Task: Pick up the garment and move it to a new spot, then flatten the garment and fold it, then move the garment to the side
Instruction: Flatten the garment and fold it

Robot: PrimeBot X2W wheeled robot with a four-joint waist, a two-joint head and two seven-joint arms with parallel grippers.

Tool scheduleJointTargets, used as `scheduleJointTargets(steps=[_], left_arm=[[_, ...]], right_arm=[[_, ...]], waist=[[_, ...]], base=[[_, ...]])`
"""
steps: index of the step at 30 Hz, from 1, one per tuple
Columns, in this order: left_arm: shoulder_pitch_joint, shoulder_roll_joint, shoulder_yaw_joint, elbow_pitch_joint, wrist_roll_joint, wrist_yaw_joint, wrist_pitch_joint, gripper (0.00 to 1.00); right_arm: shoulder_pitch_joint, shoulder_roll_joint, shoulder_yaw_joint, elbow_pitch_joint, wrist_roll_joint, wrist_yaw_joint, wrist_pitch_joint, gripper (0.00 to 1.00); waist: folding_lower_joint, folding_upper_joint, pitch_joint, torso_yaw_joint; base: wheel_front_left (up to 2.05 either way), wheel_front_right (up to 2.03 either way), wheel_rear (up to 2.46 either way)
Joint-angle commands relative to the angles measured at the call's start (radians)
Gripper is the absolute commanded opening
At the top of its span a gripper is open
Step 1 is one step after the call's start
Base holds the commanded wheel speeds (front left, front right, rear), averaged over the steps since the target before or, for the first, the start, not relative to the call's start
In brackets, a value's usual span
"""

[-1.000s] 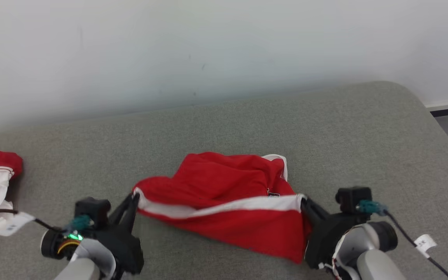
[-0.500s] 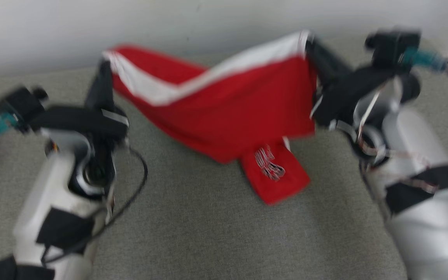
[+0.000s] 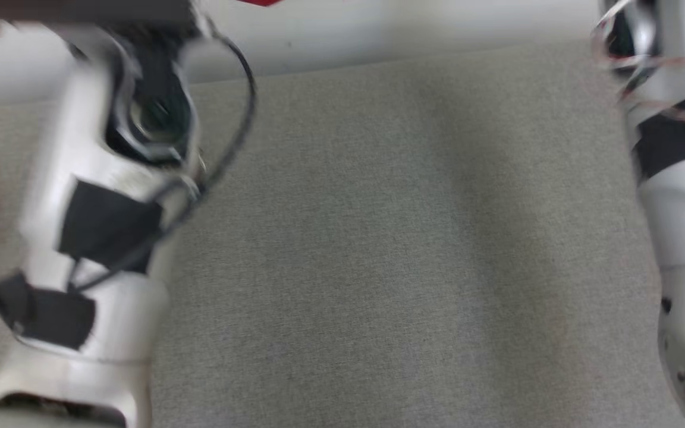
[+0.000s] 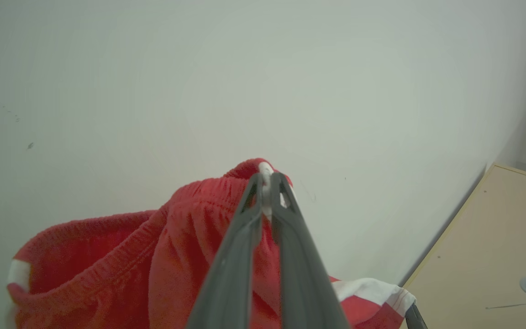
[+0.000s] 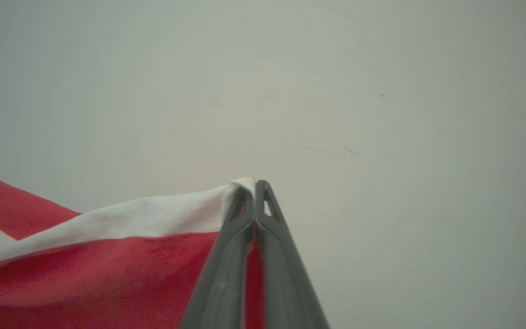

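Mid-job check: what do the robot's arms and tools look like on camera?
The left arm and right arm are white shells with black panels. A thin black cable loops off the left arm; thin red-and-white wires run on the right one. The left tool and right tool each have two long, dark grey, tapering fingers with small cut-outs near the tips.

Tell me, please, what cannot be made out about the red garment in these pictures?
- Head view: the garment is cut off by the top edge, leaving a sliver; the arms are motion-blurred.
- Left wrist view: the left gripper pinches the fabric; the bottom edge cuts off the hanging part.
- Right wrist view: the right gripper covers the pinched corner; the garment's length is unclear.
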Motion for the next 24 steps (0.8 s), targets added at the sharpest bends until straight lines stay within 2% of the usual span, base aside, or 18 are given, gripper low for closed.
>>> scheduleJointTargets(steps=[1, 6, 11, 13, 17, 21, 24], left_arm=[[0.077, -0.004, -0.020, 0.016, -0.008, -0.010, -0.004, 0.00], [0.247, -0.003, -0.035, 0.084, -0.008, -0.021, -0.009, 0.00], [0.417, -0.006, -0.050, 0.144, -0.030, -0.025, -0.010, 0.00], [0.471, -0.010, -0.060, 0.156, -0.050, -0.028, -0.011, 0.00], [0.576, -0.014, -0.118, 0.160, -0.036, -0.030, -0.012, 0.00], [0.693, 0.011, -0.177, 0.109, -0.019, -0.027, -0.010, 0.00], [0.793, 0.033, -0.187, 0.055, -0.011, -0.027, -0.012, 0.00]], right_arm=[[0.059, -0.006, 0.051, 0.034, -0.004, 0.004, -0.006, 0.00], [0.188, -0.058, 0.242, 0.103, 0.102, 0.003, 0.020, 0.00], [0.332, -0.135, 0.388, 0.103, 0.240, 0.003, 0.053, 0.00], [0.385, -0.175, 0.474, 0.063, 0.284, 0.003, 0.053, 0.00], [0.483, -0.304, 0.644, -0.048, 0.360, 0.002, 0.058, 0.00], [0.589, -0.392, 0.698, -0.158, 0.429, 0.002, 0.085, 0.00], [0.676, -0.462, 0.695, -0.251, 0.461, 0.002, 0.118, 0.00]], waist=[[0.0002, 0.0001, -0.020, 0.023], [0.0002, 0.0001, -0.022, 0.033], [0.0002, 0.0001, -0.024, 0.052], [0.0002, 0.0001, -0.039, 0.060], [0.0002, 0.0001, -0.087, 0.065], [0.0002, 0.0001, -0.151, 0.064], [0.0002, 0.0001, -0.198, 0.059]], base=[[0.00, 0.00, 0.00], [0.00, 0.00, 0.00], [0.00, 0.00, 0.00], [0.00, 0.00, 0.00], [0.00, 0.00, 0.00], [0.00, 0.00, 0.00], [0.00, 0.00, 0.00]])
